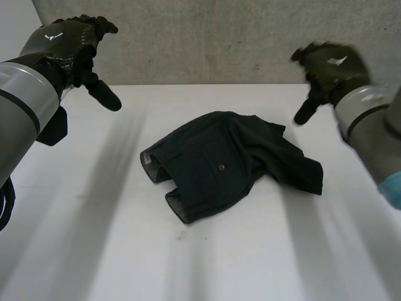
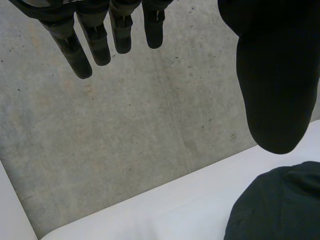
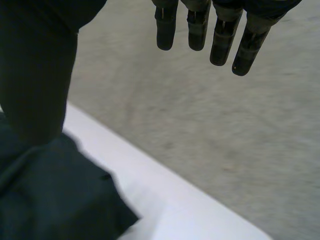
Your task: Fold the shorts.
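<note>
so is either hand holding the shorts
No: the left hand and right hand both hang open in the air, apart from the shorts crumpled on the table.

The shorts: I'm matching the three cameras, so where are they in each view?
Head view: shorts crumpled in the middle of the table, between the left hand and right hand.
Left wrist view: on the table, beside the left thumb tip.
Right wrist view: on the table, partly behind the right thumb.
Shared landmark: the table's edge against grey concrete.
</note>
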Robot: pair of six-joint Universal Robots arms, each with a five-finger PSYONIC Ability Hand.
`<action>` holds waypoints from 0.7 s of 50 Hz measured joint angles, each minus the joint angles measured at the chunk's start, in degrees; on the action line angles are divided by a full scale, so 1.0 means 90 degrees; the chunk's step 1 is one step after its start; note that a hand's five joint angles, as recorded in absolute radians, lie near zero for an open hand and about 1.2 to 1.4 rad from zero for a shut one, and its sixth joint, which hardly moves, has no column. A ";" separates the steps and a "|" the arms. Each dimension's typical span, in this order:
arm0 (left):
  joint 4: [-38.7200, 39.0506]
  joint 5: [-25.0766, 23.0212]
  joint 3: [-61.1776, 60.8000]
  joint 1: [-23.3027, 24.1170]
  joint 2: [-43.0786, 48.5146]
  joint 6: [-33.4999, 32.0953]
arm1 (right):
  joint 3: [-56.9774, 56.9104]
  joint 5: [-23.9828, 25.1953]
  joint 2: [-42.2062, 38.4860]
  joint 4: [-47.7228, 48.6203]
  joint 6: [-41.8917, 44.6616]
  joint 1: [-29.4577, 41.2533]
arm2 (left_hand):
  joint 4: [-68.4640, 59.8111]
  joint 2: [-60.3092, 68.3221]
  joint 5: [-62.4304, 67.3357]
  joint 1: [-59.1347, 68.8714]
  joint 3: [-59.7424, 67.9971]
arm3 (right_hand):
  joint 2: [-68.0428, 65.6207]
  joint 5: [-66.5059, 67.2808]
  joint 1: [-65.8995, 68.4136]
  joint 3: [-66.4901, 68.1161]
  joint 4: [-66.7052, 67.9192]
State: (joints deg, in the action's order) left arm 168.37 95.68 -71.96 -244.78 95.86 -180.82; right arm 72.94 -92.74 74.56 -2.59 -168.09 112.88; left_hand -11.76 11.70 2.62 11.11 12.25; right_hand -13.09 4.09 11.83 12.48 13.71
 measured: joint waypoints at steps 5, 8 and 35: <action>-0.0059 0.0010 -0.0002 0.0015 -0.0039 0.0002 | -0.0149 -0.0352 0.0299 -0.0150 -0.0171 -0.0094 | 0.0000 0.0000 -0.0001 0.0000 0.0000 | 0.0000 0.0000 0.0000 0.0000 0.0000; -0.0066 0.0011 -0.0011 0.0022 -0.0061 0.0002 | -0.0215 -0.0400 0.0413 -0.0269 -0.0207 -0.0087 | 0.0000 0.0000 -0.0001 0.0000 0.0000 | 0.0000 0.0000 0.0000 0.0000 0.0000; 0.0734 -0.0493 -0.0203 0.0039 0.1959 -0.1497 | 0.0003 0.0312 0.0424 -0.0273 -0.0115 -0.0066 | 0.0000 0.0000 -0.0001 0.0000 0.0000 | 0.0000 0.0000 0.0000 0.0001 0.0000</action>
State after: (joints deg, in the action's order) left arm 174.98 91.24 -73.79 -244.43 113.49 -194.30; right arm 72.97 -89.93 78.38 -5.05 -169.12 112.29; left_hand -11.76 11.70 2.61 11.11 12.25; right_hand -13.09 4.09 11.83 12.48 13.71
